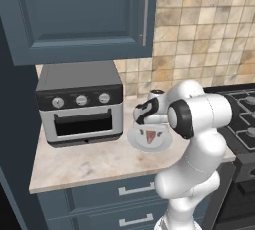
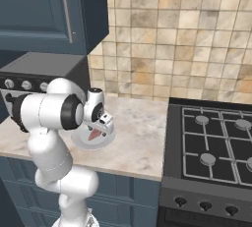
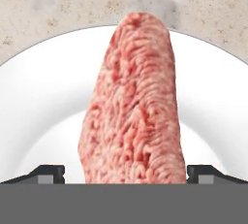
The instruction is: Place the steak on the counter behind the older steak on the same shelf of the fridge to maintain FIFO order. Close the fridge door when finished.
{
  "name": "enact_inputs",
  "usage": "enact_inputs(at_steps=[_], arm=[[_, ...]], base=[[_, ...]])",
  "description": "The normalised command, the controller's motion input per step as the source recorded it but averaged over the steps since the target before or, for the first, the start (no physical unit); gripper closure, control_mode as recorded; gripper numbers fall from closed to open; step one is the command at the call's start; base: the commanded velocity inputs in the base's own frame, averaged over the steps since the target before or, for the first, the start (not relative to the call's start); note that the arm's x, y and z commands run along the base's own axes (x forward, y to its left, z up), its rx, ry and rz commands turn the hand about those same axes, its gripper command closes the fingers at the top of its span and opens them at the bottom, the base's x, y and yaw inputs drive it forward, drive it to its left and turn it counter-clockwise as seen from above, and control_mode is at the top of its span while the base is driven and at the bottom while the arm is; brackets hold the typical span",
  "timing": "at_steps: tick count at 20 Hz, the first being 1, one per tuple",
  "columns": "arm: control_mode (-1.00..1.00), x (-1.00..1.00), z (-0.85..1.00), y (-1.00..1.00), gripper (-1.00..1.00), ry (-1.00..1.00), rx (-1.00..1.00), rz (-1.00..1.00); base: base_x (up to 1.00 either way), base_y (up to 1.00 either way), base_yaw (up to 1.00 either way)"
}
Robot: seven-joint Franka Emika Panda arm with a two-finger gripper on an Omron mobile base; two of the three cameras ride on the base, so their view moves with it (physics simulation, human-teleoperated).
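Note:
The steak point(image 3: 133, 106), a pinkish-red raw slab, lies on a white plate point(image 3: 43, 102) on the beige marbled counter point(image 1: 79, 164). My gripper point(image 3: 126, 172) hangs straight over it, open, with one dark fingertip point(image 3: 46, 172) on each side of the meat's near end and nothing gripped. From the base views the steak point(image 1: 151, 136) point(image 2: 93, 135) peeks out under the hand, and the gripper point(image 1: 151, 127) point(image 2: 96, 128) points down at the plate point(image 1: 137, 143) point(image 2: 107, 140). The fridge, its door, its shelf and the older steak are out of view.
A grey toaster oven point(image 1: 79, 104) stands on the counter left of the plate, under a blue-grey wall cabinet point(image 1: 84, 15). A black gas stove point(image 2: 216, 142) borders the counter point(image 2: 138, 142) on the right. Drawer fronts point(image 1: 129, 194) run below.

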Motion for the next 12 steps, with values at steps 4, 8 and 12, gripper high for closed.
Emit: enact_inputs(at_steps=[4,8,12], arm=[[-1.00,-0.18,-0.16,0.24,1.00,0.02,-0.03,-0.01],[-1.00,-0.45,-0.07,0.00,1.00,-0.04,0.00,-0.02],[-1.00,-0.51,0.08,0.00,1.00,-0.13,0.02,-0.03]], base=[[0.00,0.00,0.00],[0.00,0.00,0.00],[0.00,0.00,0.00]])
